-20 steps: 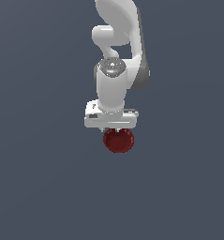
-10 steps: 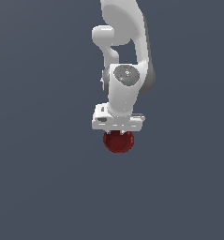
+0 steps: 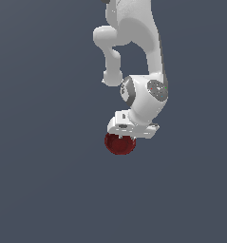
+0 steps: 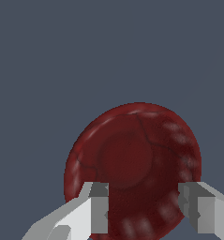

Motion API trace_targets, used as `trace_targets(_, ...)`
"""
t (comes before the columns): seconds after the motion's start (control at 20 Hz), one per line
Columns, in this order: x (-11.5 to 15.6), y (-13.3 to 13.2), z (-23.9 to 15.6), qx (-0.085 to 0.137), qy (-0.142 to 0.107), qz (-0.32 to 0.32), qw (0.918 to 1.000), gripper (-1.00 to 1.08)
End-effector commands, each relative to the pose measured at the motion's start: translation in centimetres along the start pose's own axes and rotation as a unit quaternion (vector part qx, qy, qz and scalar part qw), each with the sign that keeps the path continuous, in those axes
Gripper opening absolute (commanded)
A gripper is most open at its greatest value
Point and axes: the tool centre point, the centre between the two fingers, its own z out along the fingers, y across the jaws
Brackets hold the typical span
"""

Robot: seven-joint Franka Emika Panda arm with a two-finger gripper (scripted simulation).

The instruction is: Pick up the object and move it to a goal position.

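The object, a small dark red glossy bowl (image 3: 119,144), lies on the flat grey floor (image 3: 43,190) and sits just under the white hand in the exterior view. In the wrist view the bowl (image 4: 132,164) fills the middle, with its inside facing the camera. My gripper (image 4: 144,206) is open right above it. One grey fingertip (image 4: 99,206) and the other (image 4: 197,208) stand apart over the bowl's near part. Nothing is clamped between them. In the exterior view the gripper (image 3: 129,134) shows as two small fingertips below the hand, over the bowl. No goal mark shows.
Only the uniform grey floor surrounds the bowl. The white arm (image 3: 143,57) rises from the hand toward the top of the exterior view.
The hand has shifted toward the exterior view's right and dropped a little closer to the bowl, while the wrist turned. The bowl has stayed where it was.
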Motion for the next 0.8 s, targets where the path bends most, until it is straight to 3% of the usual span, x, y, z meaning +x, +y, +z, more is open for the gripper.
trace_targets(0.0, -0.2, -1.5, 0.7, -0.022, 0.000, 0.001, 0.9998, 0.28)
trace_targets(0.4, -0.7, -4.9, 2.2, -0.072, 0.009, 0.002, 0.9973, 0.28)
trace_targets(0.75, -1.0, -6.3, 2.8, -0.093, 0.016, 0.003, 0.9955, 0.28)
